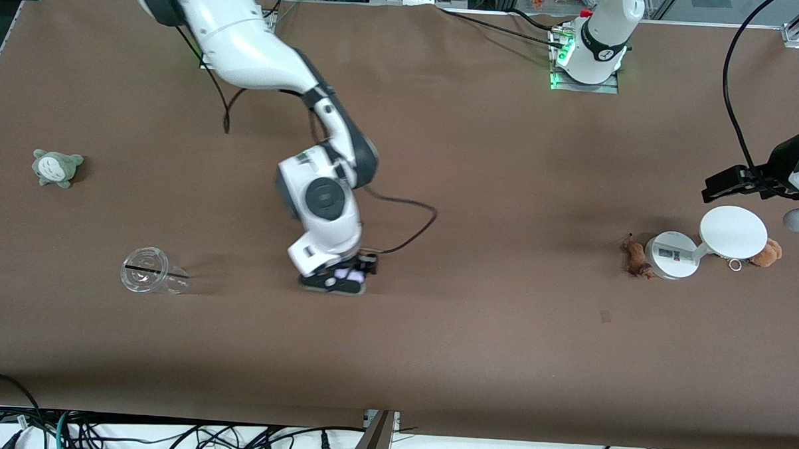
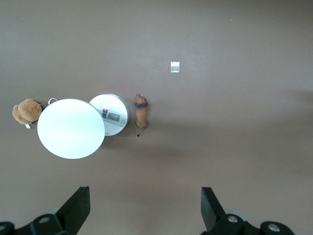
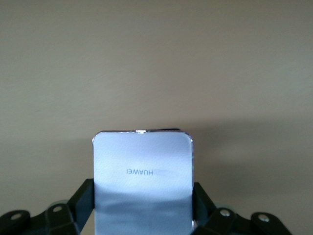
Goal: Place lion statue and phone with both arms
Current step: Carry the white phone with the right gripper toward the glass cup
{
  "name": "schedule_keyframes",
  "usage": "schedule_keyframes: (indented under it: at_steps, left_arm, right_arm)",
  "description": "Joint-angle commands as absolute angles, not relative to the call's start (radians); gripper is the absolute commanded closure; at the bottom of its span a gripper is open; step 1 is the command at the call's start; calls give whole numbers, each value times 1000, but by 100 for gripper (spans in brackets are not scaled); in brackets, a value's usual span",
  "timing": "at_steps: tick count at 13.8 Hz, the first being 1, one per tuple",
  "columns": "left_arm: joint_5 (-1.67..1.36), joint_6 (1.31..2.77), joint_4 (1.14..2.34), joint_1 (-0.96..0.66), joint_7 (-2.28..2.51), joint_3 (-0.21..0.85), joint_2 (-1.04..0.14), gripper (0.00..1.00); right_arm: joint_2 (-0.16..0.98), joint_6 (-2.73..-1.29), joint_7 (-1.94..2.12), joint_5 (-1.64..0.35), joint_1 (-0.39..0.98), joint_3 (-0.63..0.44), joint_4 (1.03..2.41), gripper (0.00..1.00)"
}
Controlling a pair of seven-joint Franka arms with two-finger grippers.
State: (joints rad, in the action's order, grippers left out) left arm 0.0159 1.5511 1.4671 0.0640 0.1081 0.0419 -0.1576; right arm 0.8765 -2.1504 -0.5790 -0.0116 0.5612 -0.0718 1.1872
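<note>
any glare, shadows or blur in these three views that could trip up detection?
Front view: the right arm throws a soft shadow on the table; the clear cup shows glints; green lights glow at the left arm's base.
Left wrist view: the white stand disc is nearly blown out; the lion statue stays sharp.
Right wrist view: the phone back has a reflective sheen, darker toward the right gripper; logo is legible.

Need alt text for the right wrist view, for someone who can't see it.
The right gripper grips a pale lavender phone by its side edges, its back showing a brand name, over bare brown table. Nothing else is in view.
</note>
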Motion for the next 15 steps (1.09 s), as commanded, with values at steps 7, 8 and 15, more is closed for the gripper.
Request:
schedule_keyframes:
  at_steps: [7,8,15]
  left_arm:
    - [-29,1539,1457,69,97,34,-161,0]
    - [-29,1539,1457,68,97,34,-161,0]
    - [-28,1539,1456,67,97,32,-166,0]
  right_arm:
    - [758,-2187,-187,-71,365,-58,1414,43]
    - [753,-2203,-170,-71,357,-58,1437,42]
    - [738,-2347,-52,-71,278,-58,1559,40]
